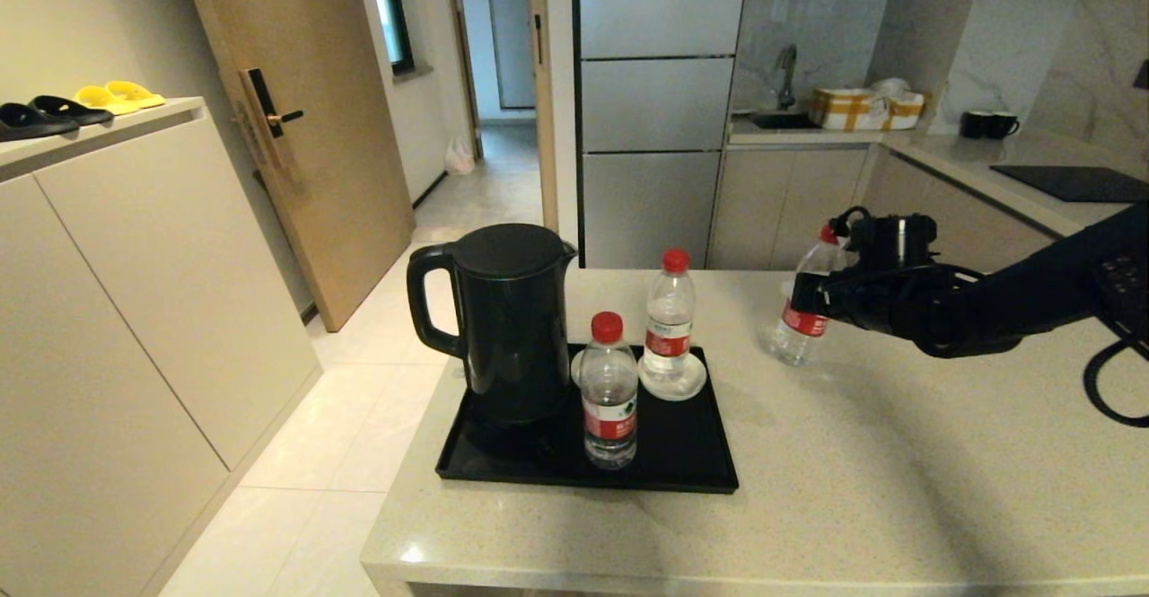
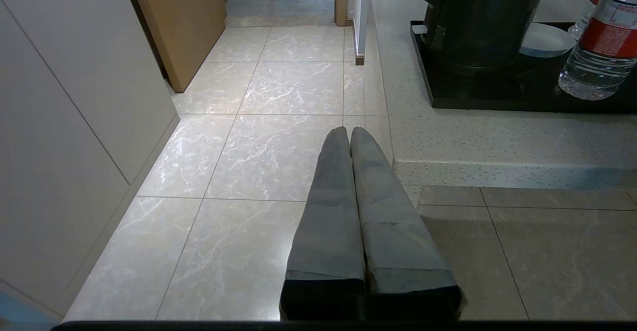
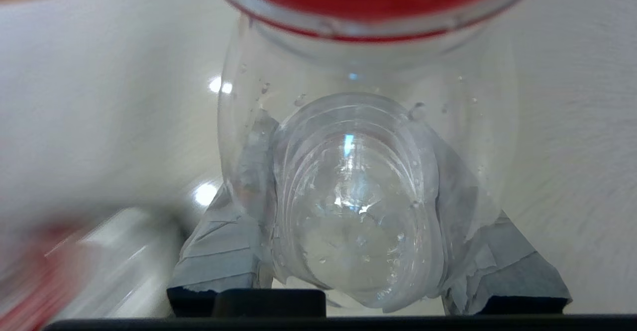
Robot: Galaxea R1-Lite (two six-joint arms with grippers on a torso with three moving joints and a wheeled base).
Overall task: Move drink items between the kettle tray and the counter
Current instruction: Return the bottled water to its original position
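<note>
My right gripper (image 1: 812, 296) is shut on a clear red-capped water bottle (image 1: 802, 310), held tilted just right of the black kettle tray (image 1: 691, 476), its base low over the beige counter (image 1: 880, 471). In the right wrist view the bottle (image 3: 358, 196) fills the space between the grey fingers (image 3: 234, 231). Two more bottles stand on the tray: one at the front (image 1: 609, 395), one on a white saucer (image 1: 669, 323). My left gripper (image 2: 350, 131) is shut and empty, parked over the floor off the counter's left edge (image 2: 497, 137).
A black kettle (image 1: 507, 319) stands on the tray's left half. Beige cupboards (image 1: 135, 292) line the left side across the tiled floor. Behind are a fridge (image 1: 655, 103), a kitchen worktop with a sink (image 1: 781, 121) and a black cooktop (image 1: 1073, 182).
</note>
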